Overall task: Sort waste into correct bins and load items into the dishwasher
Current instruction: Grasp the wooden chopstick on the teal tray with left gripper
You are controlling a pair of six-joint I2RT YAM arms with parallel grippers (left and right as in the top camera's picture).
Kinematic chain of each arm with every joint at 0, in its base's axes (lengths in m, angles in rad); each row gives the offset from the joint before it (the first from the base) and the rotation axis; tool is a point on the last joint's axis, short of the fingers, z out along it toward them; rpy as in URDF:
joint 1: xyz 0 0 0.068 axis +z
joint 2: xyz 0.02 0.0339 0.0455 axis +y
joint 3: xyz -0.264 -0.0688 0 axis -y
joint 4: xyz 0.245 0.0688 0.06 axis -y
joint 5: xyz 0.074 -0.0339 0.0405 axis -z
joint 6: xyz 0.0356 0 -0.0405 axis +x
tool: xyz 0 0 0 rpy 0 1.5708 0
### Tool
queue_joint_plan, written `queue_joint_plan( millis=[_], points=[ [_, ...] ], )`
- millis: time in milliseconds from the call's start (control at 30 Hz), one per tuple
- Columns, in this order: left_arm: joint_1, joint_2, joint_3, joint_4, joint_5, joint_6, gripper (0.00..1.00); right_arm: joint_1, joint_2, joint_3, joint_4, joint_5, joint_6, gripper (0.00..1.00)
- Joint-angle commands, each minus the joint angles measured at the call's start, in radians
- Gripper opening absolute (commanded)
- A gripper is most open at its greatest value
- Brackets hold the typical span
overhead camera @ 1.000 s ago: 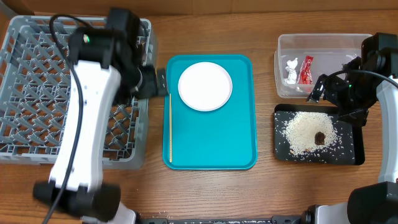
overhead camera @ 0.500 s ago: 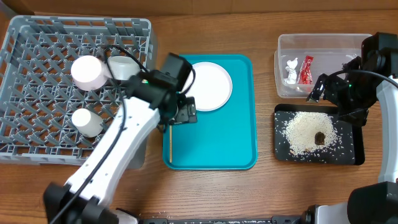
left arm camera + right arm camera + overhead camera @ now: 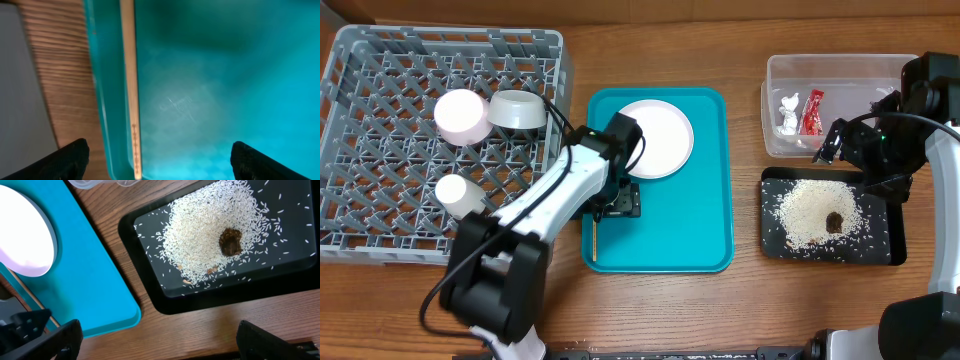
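My left gripper [image 3: 619, 199] is open and empty, low over the left part of the teal tray [image 3: 670, 230]; in the left wrist view its fingers [image 3: 159, 161] straddle a wooden chopstick [image 3: 128, 75]. The white plate [image 3: 653, 138] lies on the tray just beyond it. The pink bowl [image 3: 460, 115], grey bowl [image 3: 517, 110] and white cup [image 3: 455, 194] sit upside down in the dish rack [image 3: 450, 38]. My right gripper [image 3: 832, 143] is open and empty, by the black tray [image 3: 885, 245] of rice [image 3: 810, 212] and brown lump [image 3: 835, 221].
The clear tub [image 3: 865, 85] at back right holds the white tissue [image 3: 788, 111] and red wrapper [image 3: 811, 110]. The chopstick [image 3: 594, 215] lies along the teal tray's left edge. The right wrist view shows the black tray [image 3: 295, 250], the plate [image 3: 22, 235] and wooden tabletop under its fingers [image 3: 165, 340].
My left arm has swung right from the dish rack to the teal tray, uncovering the two bowls and the cup in the rack. The right arm has not moved.
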Motion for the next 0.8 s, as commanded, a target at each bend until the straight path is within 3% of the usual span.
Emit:
queue_joint_plan(
  millis=[0, 100, 333, 467, 633, 700, 767],
  points=[
    [-0.009, 0.066, -0.008, 0.008, 0.029, 0.056, 0.92, -0.002, -0.010, 0.008, 0.005, 0.006, -0.008, 1.00],
    [-0.009, 0.103, -0.008, 0.045, 0.118, 0.140, 0.90, -0.002, -0.010, 0.008, 0.008, 0.006, -0.007, 1.00],
    [-0.011, 0.143, -0.008, 0.058, 0.125, 0.146, 0.88, -0.002, -0.010, 0.008, 0.008, 0.006, -0.007, 1.00],
    [-0.011, 0.145, -0.013, 0.054, 0.120, 0.146, 0.66, -0.002, -0.010, 0.008, 0.008, 0.006, -0.007, 1.00],
    [-0.011, 0.145, -0.013, 0.039, 0.120, 0.146, 0.27, -0.002, -0.010, 0.008, 0.008, 0.006, -0.007, 1.00],
    [-0.011, 0.145, -0.013, 0.039, 0.120, 0.146, 0.18, -0.002, -0.010, 0.008, 0.008, 0.006, -0.007, 1.00],
    [-0.011, 0.145, -0.013, 0.039, 0.120, 0.146, 0.15, -0.002, -0.010, 0.008, 0.007, 0.006, -0.007, 1.00]
  ],
)
